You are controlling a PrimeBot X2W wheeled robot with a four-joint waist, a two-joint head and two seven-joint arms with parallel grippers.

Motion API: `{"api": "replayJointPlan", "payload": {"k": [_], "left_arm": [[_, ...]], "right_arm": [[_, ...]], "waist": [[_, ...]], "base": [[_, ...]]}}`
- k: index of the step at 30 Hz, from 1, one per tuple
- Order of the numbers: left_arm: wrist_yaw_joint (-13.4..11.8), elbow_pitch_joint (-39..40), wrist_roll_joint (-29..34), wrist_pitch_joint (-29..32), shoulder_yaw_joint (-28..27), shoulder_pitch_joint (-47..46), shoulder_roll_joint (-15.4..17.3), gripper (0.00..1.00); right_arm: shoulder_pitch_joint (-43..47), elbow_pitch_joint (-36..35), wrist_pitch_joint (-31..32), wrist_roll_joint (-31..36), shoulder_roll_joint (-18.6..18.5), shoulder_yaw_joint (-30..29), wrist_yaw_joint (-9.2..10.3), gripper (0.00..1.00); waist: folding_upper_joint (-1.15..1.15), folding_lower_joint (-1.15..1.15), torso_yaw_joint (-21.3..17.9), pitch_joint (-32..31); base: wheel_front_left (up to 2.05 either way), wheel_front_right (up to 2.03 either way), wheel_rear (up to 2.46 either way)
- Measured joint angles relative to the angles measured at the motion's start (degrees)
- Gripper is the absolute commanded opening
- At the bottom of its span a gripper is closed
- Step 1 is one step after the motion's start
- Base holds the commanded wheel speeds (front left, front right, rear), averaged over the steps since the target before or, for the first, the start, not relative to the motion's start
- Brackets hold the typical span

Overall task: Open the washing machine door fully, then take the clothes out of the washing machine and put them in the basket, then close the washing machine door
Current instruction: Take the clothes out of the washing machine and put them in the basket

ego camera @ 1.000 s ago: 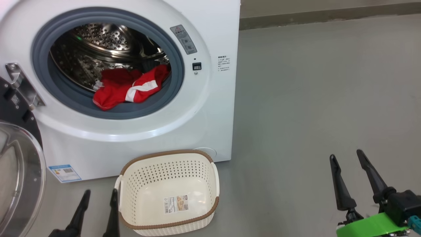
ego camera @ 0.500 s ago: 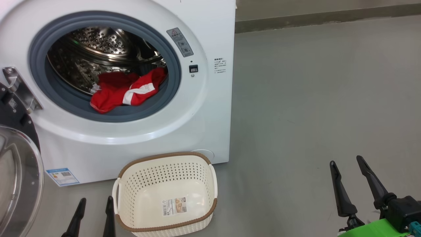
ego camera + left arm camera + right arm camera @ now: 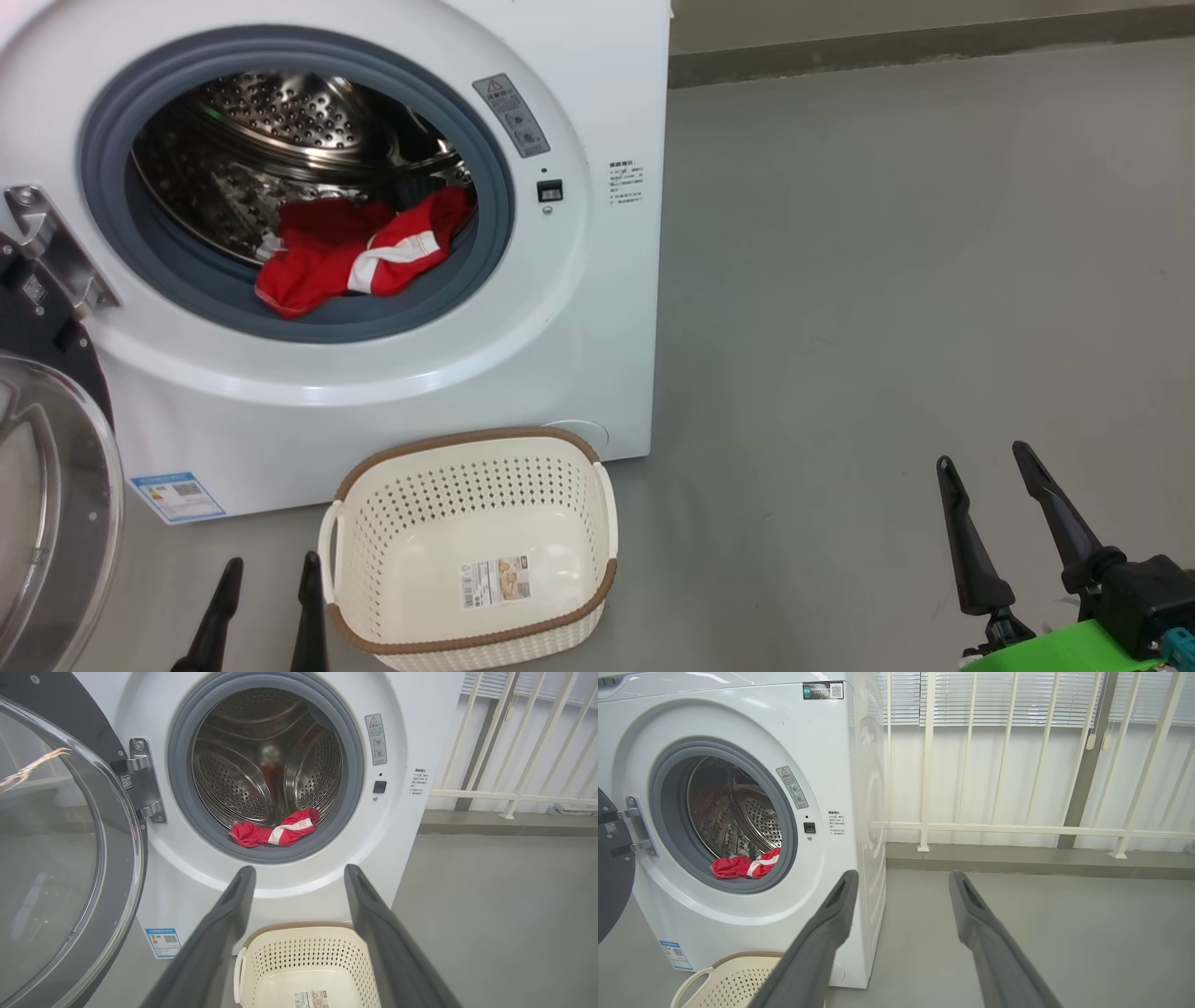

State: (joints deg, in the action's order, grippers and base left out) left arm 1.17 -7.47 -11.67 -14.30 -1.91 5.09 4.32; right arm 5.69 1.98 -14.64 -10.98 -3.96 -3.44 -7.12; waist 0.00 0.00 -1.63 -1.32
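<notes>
A white front-loading washing machine (image 3: pixel 579 308) fills the upper left of the head view, standing on a grey floor (image 3: pixel 887 280). The washing machine door (image 3: pixel 56 523), black-rimmed with a clear glass bowl, hangs swung open at the left edge. The clothes (image 3: pixel 345 252), a red bundle with a white stripe, lie at the front of the steel drum (image 3: pixel 271 112) and spill onto the lower part of the grey gasket (image 3: pixel 495 215). The basket (image 3: pixel 467 438), cream with a brown rim and a label on its inside bottom, sits on the floor just in front of the machine, at lower centre. The left gripper (image 3: pixel 271 562) shows at the bottom left, just beside the basket, its jaws wide and holding nothing. The right gripper (image 3: pixel 983 455) shows at the lower right, well apart from the machine, its jaws also wide and holding nothing.
</notes>
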Motion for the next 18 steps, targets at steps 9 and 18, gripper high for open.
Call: {"api": "replayJointPlan", "payload": {"k": [9,18], "left_arm": [[0.9,1.3,-0.9,0.0,-1.7,0.0,-1.3,1.00],[0.8,0.8,0.6,0.0,-2.5,-0.1,-1.3,1.00]], "right_arm": [[0.0,0.4,0.0,0.0,-0.3,0.0,0.00,1.00],[0.0,0.8,0.0,0.0,-0.3,0.3,0.00,1.00]], "waist": [[0.00,0.00,0.3,0.0],[0.00,0.00,0.3,0.2]], "base": [[0.00,0.00,0.00],[0.49,-0.49,0.00]]}}
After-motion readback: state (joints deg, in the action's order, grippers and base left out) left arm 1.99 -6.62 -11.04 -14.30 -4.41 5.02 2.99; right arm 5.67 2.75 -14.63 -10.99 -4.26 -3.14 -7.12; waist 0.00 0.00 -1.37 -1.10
